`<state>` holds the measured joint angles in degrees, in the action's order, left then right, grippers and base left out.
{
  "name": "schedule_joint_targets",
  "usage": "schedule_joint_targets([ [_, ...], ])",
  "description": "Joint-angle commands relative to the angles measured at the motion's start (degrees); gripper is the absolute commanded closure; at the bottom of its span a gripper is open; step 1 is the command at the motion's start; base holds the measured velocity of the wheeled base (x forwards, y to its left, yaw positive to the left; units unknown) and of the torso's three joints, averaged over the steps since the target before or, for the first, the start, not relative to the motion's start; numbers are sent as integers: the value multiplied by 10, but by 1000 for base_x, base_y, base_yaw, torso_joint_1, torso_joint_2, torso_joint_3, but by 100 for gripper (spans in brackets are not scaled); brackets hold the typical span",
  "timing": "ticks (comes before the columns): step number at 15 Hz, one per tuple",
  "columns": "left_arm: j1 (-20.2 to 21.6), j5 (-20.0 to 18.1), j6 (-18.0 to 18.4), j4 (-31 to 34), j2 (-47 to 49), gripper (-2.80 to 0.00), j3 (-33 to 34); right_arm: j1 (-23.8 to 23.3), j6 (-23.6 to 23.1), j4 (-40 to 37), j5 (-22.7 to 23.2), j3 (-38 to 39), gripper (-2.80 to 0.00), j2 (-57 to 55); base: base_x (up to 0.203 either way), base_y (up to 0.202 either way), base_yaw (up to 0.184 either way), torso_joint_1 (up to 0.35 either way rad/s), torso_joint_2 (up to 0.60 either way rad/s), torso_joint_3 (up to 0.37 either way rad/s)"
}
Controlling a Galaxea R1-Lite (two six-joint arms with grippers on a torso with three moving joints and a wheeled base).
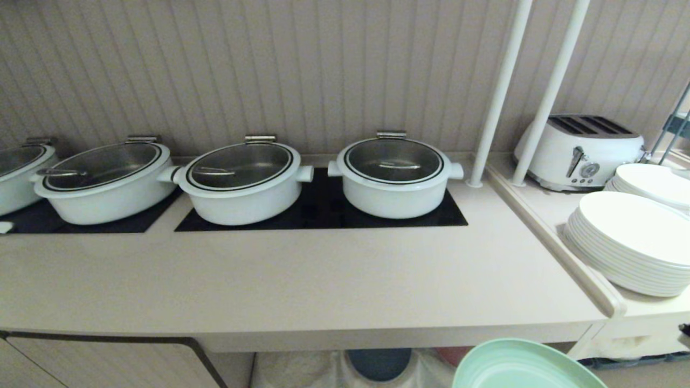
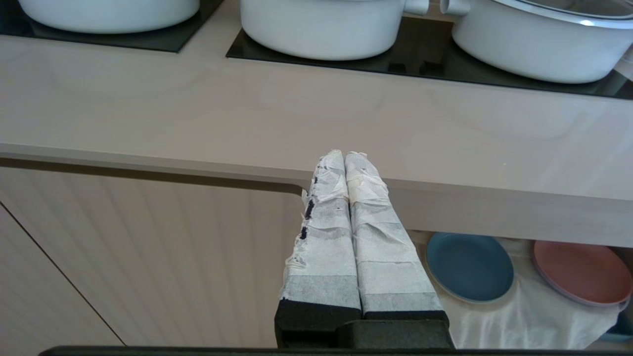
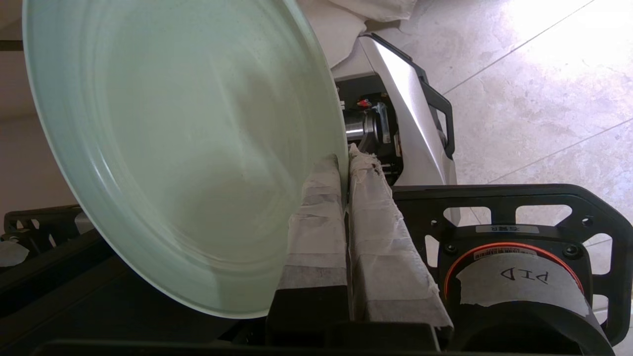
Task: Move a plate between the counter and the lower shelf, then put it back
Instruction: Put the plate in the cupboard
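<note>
Plate: the mint-green plate [image 3: 173, 148] is in my right fingers, off the bench, tilted on edge; in the head view its rim [image 1: 525, 366] shows low, in front of the bench's front edge and to my right.
Right gripper: my right gripper [image 3: 347, 168] is pinched on the plate's rim, one taped finger on each face, with only the rim's thickness between them.
Left gripper: my left gripper [image 2: 344, 157] hangs in front of the bench edge, its taped fingers pressed together with nothing between them.
Bench: the beige bench [image 1: 302, 280] carries black hob panels [image 1: 323, 213] at the back; its front strip is bare.
Pots: four white pots stand on the hob panels, each under a glass lid; the right one [image 1: 395, 178], the middle one [image 1: 242, 183], the next [image 1: 105, 183] and one cut by the frame edge [image 1: 16, 175]. I cannot tell what is inside them.
Lower shelf: the lower shelf [image 2: 519, 316], draped in white cloth, holds a dark blue plate [image 2: 470, 267] and a pink plate [image 2: 581, 272], lying flat just beside each other.
Side ledge: a white toaster [image 1: 579, 151] and two stacks of white plates [image 1: 630, 242] sit on the ledge to my right.
</note>
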<state>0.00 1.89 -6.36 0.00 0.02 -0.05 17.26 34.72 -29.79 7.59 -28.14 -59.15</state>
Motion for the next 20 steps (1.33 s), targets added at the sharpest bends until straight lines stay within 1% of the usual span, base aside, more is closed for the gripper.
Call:
schedule_joint_targets([
  [1, 0, 0, -1, 0, 0, 0, 0, 2, 2, -2, 1, 1, 0, -2, 0, 0, 0, 0, 0, 0],
  [15, 0, 0, -1, 0, 0, 0, 0, 7, 10, -1, -3, -2, 0, -4, 0, 0, 0, 0, 0, 0],
  [20, 0, 0, -1, 0, 0, 0, 0, 8, 24, -2, -3, -2, 0, -3, 0, 0, 0, 0, 0, 0],
])
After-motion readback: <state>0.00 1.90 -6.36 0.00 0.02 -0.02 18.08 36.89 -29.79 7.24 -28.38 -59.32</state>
